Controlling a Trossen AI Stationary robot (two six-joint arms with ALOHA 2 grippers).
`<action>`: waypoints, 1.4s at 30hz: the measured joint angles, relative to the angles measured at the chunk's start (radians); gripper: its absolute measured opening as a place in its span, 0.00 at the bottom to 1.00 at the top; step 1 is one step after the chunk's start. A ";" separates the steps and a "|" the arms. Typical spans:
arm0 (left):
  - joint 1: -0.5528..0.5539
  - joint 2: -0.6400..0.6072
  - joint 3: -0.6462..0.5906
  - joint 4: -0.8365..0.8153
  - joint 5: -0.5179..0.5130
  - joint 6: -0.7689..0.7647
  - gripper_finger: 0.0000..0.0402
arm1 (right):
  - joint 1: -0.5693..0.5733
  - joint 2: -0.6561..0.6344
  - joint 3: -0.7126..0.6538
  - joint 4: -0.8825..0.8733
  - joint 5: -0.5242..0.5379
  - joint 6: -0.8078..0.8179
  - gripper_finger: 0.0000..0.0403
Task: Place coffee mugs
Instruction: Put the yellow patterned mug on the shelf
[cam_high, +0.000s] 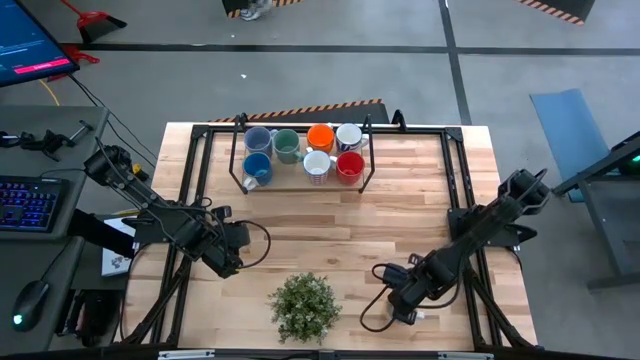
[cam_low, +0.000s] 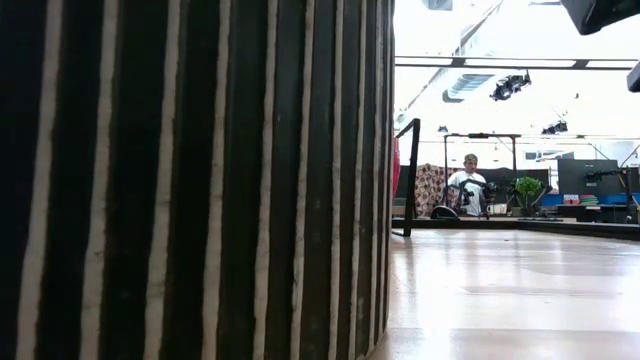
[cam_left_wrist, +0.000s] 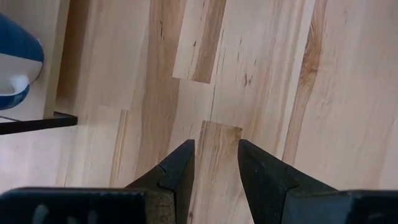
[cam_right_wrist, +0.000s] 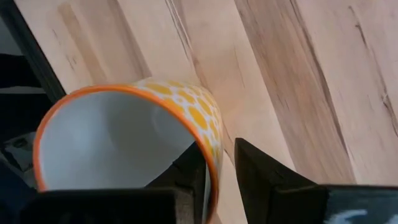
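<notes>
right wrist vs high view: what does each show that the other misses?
Only the right wrist view: a cream ceramic mug with orange-yellow dots and an orange rim, its wall between the right hand's part-open fingers. Only the high view: the black wire rack holding seven mugs, the leafy potted plant, and the left hand, open and holding nothing. Both: the light wooden table.

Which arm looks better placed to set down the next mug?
The right. Its gripper already straddles the rim of a white mug with orange dots, over the table's near right. The left gripper holds nothing, open above bare wood on the left.
</notes>
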 joint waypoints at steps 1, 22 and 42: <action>0.000 0.000 0.000 0.000 0.000 0.000 0.28 | 0.000 0.008 0.000 0.006 0.000 0.000 0.15; 0.000 0.000 0.000 0.001 -0.004 0.000 0.28 | -0.003 0.056 0.000 -0.003 0.215 0.179 0.01; 0.000 0.000 0.000 -0.002 -0.008 -0.001 0.28 | -0.305 0.056 0.340 -0.322 0.773 -0.151 0.00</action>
